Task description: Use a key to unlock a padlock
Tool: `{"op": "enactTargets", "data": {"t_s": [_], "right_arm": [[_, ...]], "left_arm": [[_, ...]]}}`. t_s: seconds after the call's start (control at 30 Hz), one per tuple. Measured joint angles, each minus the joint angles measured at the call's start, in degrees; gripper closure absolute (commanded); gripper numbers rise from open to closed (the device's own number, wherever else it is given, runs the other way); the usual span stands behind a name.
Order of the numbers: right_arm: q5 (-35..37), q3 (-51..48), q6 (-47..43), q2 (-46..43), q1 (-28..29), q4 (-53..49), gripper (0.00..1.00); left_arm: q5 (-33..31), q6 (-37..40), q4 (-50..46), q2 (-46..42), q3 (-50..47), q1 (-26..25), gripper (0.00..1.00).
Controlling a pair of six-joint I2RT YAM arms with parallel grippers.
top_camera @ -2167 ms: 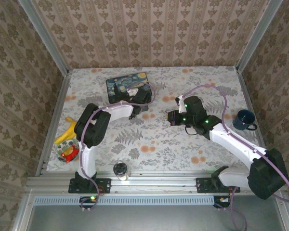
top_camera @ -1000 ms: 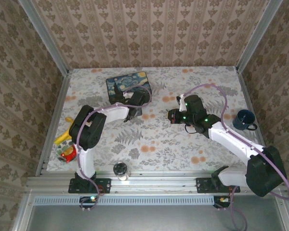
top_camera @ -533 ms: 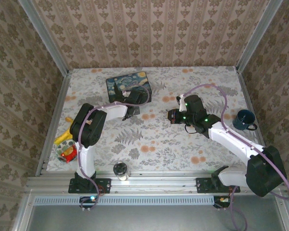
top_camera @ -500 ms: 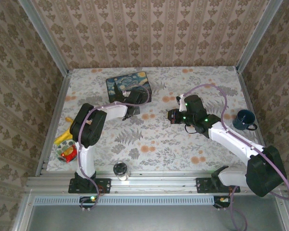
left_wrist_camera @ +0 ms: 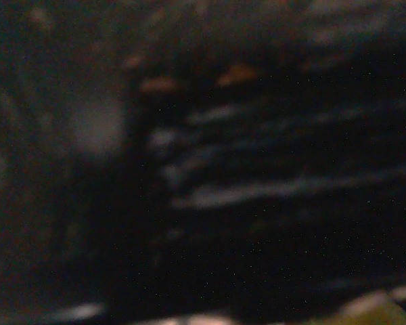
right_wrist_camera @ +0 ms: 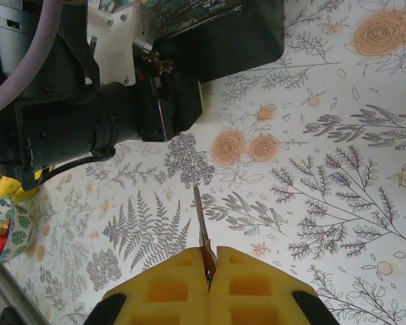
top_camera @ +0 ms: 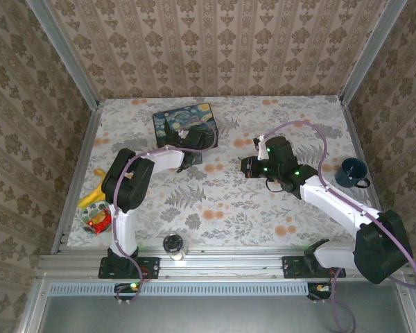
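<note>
Yellow foam pads: the right gripper (right_wrist_camera: 208, 256) has its two soft pads squeezed together, and they pinch the key.
Key: the thin, yellowish metal key (right_wrist_camera: 200, 217) sticks out from the pads like a tiny stick. Its long side points to about 12 o'clock in the right wrist view, over the flowery table (right_wrist_camera: 338, 169).
Left gripper: the black left gripper (top_camera: 195, 143) is at the near right corner of the dark-blue starry tin box (top_camera: 172, 121). I cannot tell if its fingers are apart or together, because its own camera is dark and blurry.
Padlock: the tiny brass padlock is too small to pick out. My guess is that it is by the left gripper at the tin.
Which way: from the key tip, the left gripper lies at about 10 o'clock. They are near but not touching.
Nearer arm: the left arm is at the tin, and the right arm brings the key.
Next move: I think the key tip must turn and line up with the lock's hole.
</note>
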Motion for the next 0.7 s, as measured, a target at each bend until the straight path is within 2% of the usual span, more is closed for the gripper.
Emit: {"op": "enactTargets", "data": {"t_s": [0.33,0.7], "right_arm": [[0.0,0.0,0.7,0.0,0.0,0.0,1.00],[0.9,-0.6,0.9,0.0,0.0,-0.2,1.00]], "left_arm": [[1.7,3.6,0.3,0.5,1.2,0.0,0.93],[3.7,3.6,0.1,0.4,1.4,-1.5,1.00]]}}
